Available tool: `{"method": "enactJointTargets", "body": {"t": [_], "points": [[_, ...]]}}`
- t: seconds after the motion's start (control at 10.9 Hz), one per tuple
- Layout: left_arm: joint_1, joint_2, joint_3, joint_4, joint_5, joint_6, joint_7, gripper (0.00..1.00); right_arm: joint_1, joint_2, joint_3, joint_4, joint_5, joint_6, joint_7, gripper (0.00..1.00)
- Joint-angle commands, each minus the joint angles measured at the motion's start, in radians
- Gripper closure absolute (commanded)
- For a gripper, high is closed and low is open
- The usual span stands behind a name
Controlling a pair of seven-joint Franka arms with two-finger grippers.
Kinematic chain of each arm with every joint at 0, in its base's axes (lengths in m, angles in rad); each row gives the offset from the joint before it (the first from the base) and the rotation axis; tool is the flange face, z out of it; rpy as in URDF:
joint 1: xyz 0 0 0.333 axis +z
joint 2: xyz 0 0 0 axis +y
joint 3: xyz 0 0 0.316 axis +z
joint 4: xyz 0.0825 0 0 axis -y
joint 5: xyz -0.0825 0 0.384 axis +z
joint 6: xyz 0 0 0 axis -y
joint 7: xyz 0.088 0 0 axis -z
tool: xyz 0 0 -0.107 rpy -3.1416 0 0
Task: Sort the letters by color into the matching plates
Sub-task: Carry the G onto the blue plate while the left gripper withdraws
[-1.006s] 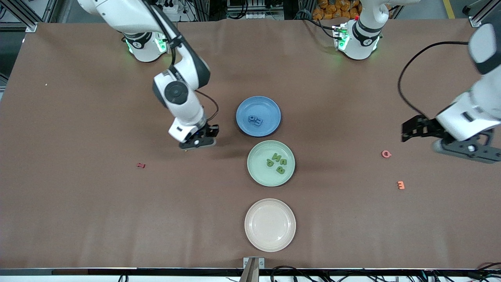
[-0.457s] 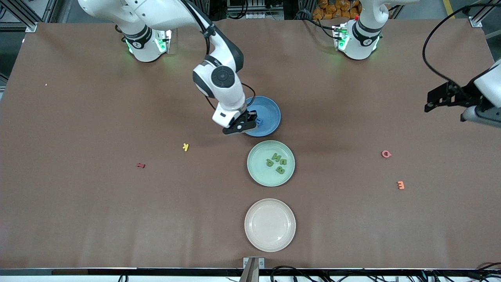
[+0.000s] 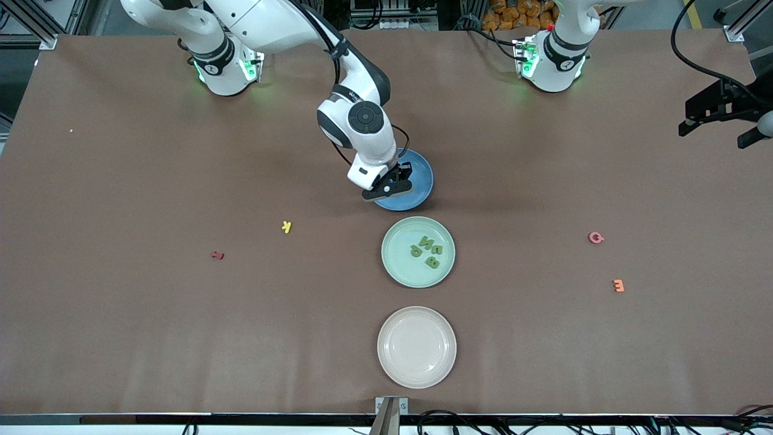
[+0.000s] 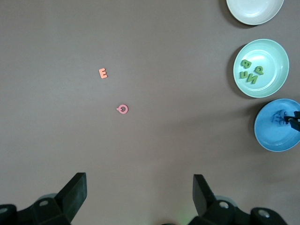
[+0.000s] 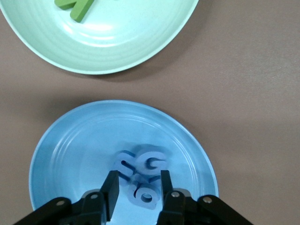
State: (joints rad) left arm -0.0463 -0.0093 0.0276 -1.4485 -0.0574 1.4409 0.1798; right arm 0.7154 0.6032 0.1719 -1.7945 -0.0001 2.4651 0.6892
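My right gripper [image 3: 395,184] hangs low over the blue plate [image 3: 424,166], open. A blue letter [image 5: 145,194] lies between its fingers, free of them, on two other blue letters [image 5: 140,164] in that plate [image 5: 61,140]. The mint green plate [image 3: 398,266] holds several green letters [image 3: 427,251]. The beige plate [image 3: 416,346], nearest the front camera, is empty. My left gripper [image 3: 718,112] waits open and empty, high over the left arm's end of the table [image 4: 139,180].
Loose letters lie on the brown tabletop. A yellow one [image 3: 287,227] and a red one [image 3: 217,255] are toward the right arm's end. A pink one [image 3: 596,238] and an orange one [image 3: 618,285] are toward the left arm's end.
My right gripper carried a blue letter from beside the yellow letter to the blue plate and opened its fingers there. The left arm drew back toward its end of the table.
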Motion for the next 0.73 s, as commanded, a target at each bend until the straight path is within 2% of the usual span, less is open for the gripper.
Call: {"method": "enactJointTargets", "body": {"t": [0.0, 0.27, 0.64], "points": [[0.008, -0.026, -0.023, -0.017, -0.012, -0.005, -0.02, 0.0, -0.016, -0.008, 0.008, 0.026, 0.006, -0.043, 0.026, 0.0], [-0.015, -0.067, -0.034, -0.02, -0.021, -0.036, -0.035, 0.0, -0.062, -0.051, -0.003, 0.027, -0.003, -0.115, -0.022, 0.0], [-0.017, -0.061, 0.011, -0.02, -0.01, -0.045, 0.0, 0.0, -0.167, -0.092, -0.06, 0.027, -0.005, -0.166, -0.127, 0.0]]}}
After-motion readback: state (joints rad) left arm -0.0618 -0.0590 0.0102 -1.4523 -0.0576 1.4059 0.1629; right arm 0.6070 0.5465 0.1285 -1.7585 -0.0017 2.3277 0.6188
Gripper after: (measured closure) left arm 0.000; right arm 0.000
